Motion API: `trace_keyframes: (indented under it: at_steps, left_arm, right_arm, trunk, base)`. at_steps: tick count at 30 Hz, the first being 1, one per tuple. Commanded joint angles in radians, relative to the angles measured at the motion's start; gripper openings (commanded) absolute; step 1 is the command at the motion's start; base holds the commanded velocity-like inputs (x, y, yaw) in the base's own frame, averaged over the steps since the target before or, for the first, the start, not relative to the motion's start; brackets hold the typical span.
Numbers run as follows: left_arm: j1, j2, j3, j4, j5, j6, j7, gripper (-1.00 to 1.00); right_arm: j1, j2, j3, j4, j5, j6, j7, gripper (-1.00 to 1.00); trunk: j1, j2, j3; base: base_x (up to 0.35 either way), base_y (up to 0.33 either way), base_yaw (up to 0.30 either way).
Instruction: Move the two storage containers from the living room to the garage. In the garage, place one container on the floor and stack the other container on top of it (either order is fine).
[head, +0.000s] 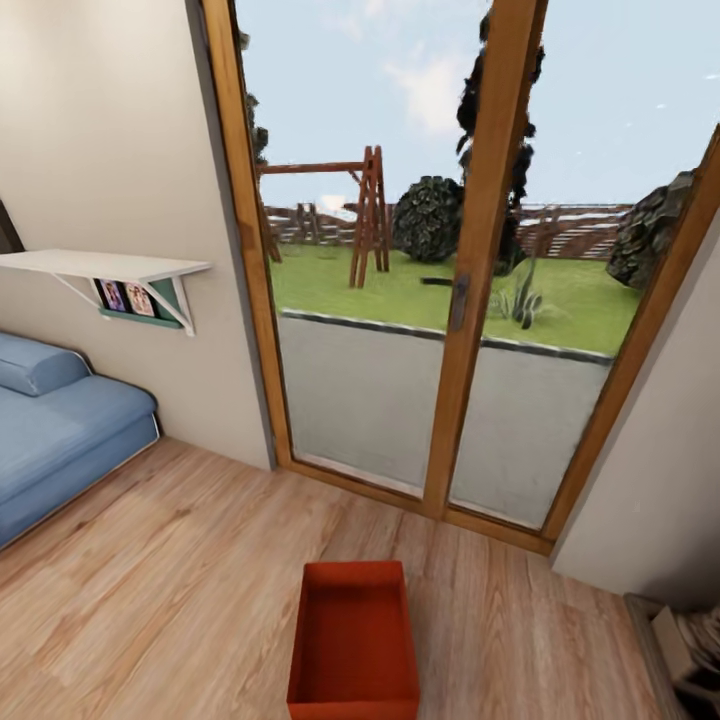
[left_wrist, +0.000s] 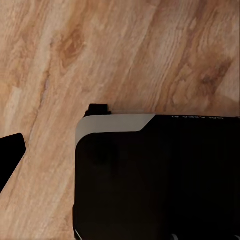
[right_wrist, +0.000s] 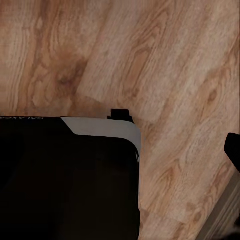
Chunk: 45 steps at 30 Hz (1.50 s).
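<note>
One storage container (head: 353, 640), orange-red and empty, sits on the wood plank floor (head: 180, 560) nearest the robot, before the wood-framed glass doors (head: 460, 300). Blue sofa (head: 60, 430) at left. Gripper states: cannot tell. Lettering on the robot's base (left_wrist: 160, 175) is unreadable.

Not much to read here tbh. There's a tiny line of light lettering along the top edge of the black robot body (left_wrist: 165, 180), just past its grey corner panel; it also shows in the right wrist view, but it's too small and blurry to make out.
</note>
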Motion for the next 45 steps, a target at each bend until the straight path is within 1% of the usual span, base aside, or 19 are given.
trace_keyframes:
  at_steps: [1, 10, 23, 35, 45]
  left_arm:
    - [-0.001, 0.000, -0.001, 0.000, 0.005, 0.001, 0.002, 1.00]
    - [-0.001, 0.000, -0.001, 0.000, 0.006, 0.001, 0.004, 1.00]
    - [-0.001, -0.001, -0.001, 0.000, 0.006, 0.000, 0.004, 1.00]
    - [-0.001, 0.000, -0.001, 0.000, 0.007, 0.000, 0.004, 1.00]
    - [-0.001, -0.002, -0.001, 0.000, 0.007, 0.000, 0.005, 1.00]
  right_arm:
    - [-0.001, 0.000, -0.006, 0.002, 0.010, -0.004, -0.005, 1.00]
    - [-0.001, 0.000, -0.006, 0.002, 0.010, -0.004, -0.005, 1.00]
    - [-0.001, 0.000, -0.006, 0.002, 0.010, -0.004, -0.005, 1.00]
    - [-0.001, 0.000, -0.006, 0.002, 0.010, -0.004, -0.005, 1.00]
    - [-0.001, 0.000, -0.007, 0.002, 0.010, -0.004, -0.005, 1.00]
  trunk:
    - [0.001, -0.001, -0.002]
    - [0.001, -0.001, -0.002]
    - [0.001, -0.001, -0.002]
    - [0.001, -0.001, -0.002]
    - [0.001, -0.001, -0.002]
  base:
    - [0.249, 0.207, 0.000]
    - [0.236, 0.165, 0.000]
    - [0.034, 0.013, 0.000]
    - [0.124, -0.151, 0.000]
    - [0.017, -0.018, 0.000]
